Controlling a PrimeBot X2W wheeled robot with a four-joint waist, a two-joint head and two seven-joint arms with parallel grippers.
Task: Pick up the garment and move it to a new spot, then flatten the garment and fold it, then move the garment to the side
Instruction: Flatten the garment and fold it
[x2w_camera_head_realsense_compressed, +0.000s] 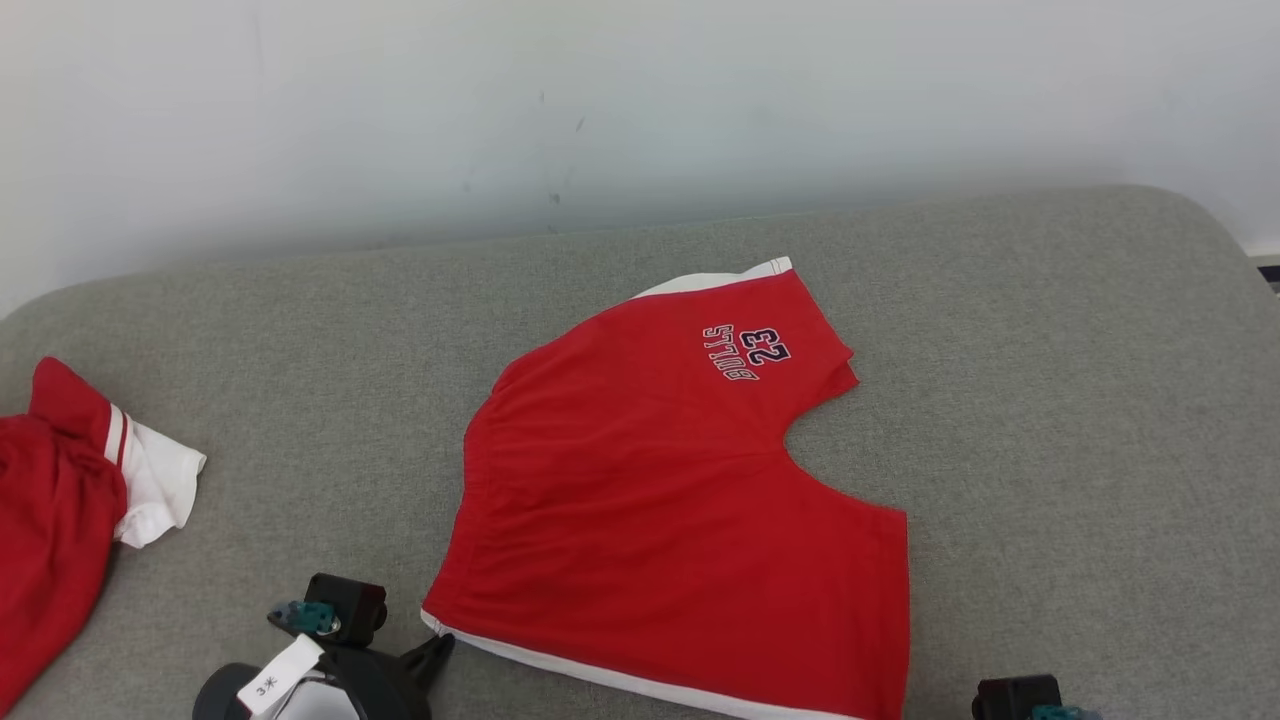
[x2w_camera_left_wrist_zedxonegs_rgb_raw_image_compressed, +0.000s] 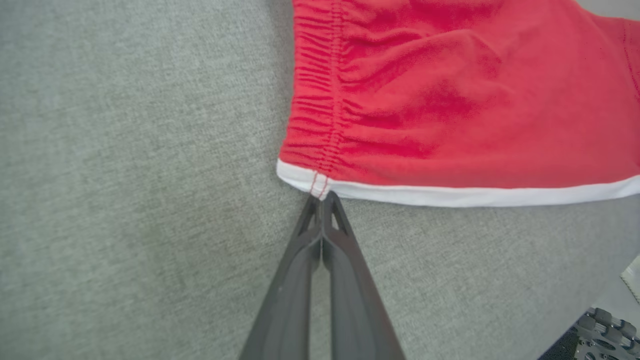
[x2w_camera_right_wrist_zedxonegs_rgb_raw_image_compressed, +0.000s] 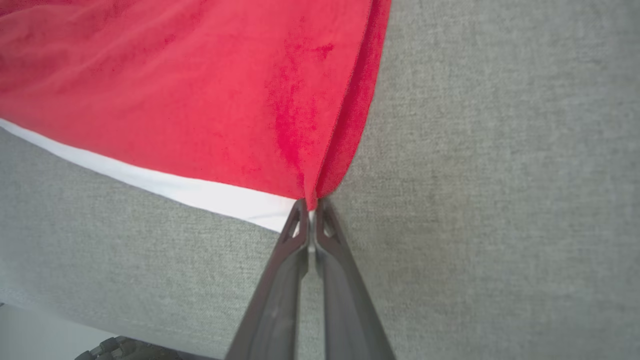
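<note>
1. The red shorts (x2w_camera_head_realsense_compressed: 660, 500) are lying flat in the middle of the grey cushion (x2w_camera_head_realsense_compressed: 1050, 400), waistband facing nine o'clock.
2. The left gripper (x2w_camera_left_wrist_zedxonegs_rgb_raw_image_compressed: 322, 197), at seven o'clock, is pinching shut on the waistband corner (seemingly only its very edge).
3. The right gripper (x2w_camera_right_wrist_zedxonegs_rgb_raw_image_compressed: 310, 202), at five o'clock, is clamping shut on the hem corner.
4. Risk: that thin left hold may be slipping free once lifting starts, skewing the fold.

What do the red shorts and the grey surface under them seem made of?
Red shorts: soft matte knit, likely cotton or polyester; fuzzy nap, gathered elastic waistband. Grey surface: matte woven upholstery cloth, by its flecked visible weave.
</note>
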